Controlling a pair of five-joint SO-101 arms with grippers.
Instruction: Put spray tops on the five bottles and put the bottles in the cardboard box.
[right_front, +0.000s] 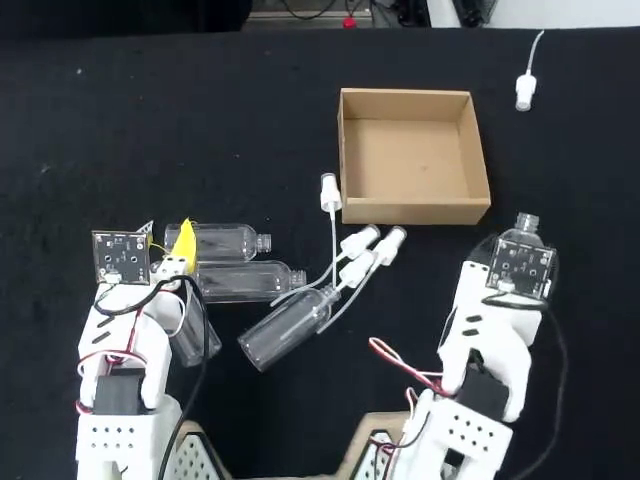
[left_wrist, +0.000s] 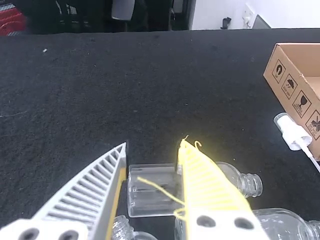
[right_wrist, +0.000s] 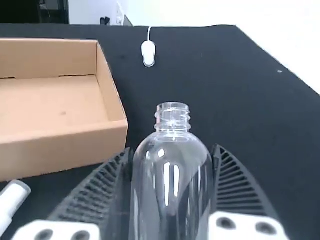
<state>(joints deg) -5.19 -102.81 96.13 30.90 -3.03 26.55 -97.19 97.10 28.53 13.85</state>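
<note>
My right gripper (right_wrist: 171, 150) is shut on a clear uncapped bottle (right_wrist: 172, 165), held with its neck pointing away, just right of the cardboard box (right_front: 412, 205). In the high view this bottle's neck (right_front: 527, 222) pokes out past the right gripper (right_front: 522, 245). My left gripper (left_wrist: 152, 146) stands open above the base of a lying bottle (left_wrist: 150, 192), its grey and yellow fingers astride it. Two more clear bottles (right_front: 250, 280) (right_front: 290, 325) lie near the left gripper (right_front: 165, 235), and another bottle (right_front: 192, 338) lies partly under that arm. Several white spray tops (right_front: 360, 242) lie below the box.
The open-topped box (right_wrist: 65, 145) holds nothing. One spray top (right_front: 525, 90) lies alone at the far right, also in the right wrist view (right_wrist: 148, 52). Another spray top (left_wrist: 292, 136) lies by the box's corner. Black cloth covers the table.
</note>
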